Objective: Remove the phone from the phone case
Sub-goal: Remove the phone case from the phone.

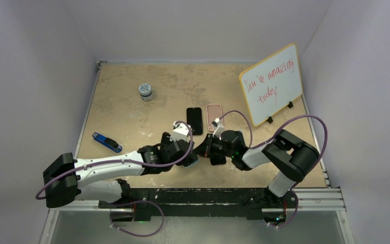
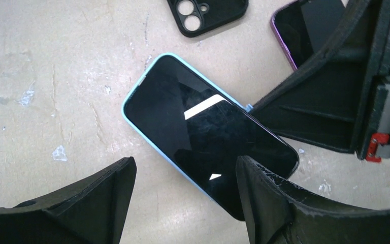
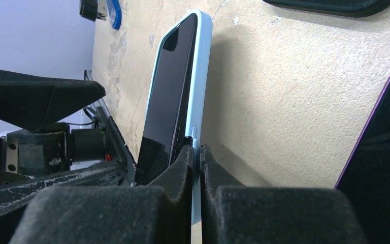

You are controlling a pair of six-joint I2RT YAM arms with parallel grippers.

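A black-screened phone (image 2: 198,127) lies face up on the table inside a light blue phone case (image 2: 132,99). In the right wrist view my right gripper (image 3: 199,152) is shut on the long side wall of the case (image 3: 204,76), beside the phone (image 3: 170,96). My left gripper (image 2: 185,173) hangs open over the phone's near end, one finger (image 2: 264,193) above the screen, the other finger (image 2: 106,188) over bare table. From above, both the left gripper (image 1: 185,152) and the right gripper (image 1: 204,150) meet over the case (image 1: 195,162).
A purple-edged phone (image 2: 310,25) lies next to my right gripper. A black empty case (image 1: 194,121) and a pink one (image 1: 214,117) lie behind. A whiteboard (image 1: 271,84) stands back right, a jar (image 1: 145,91) back left, a blue tool (image 1: 106,142) at the left.
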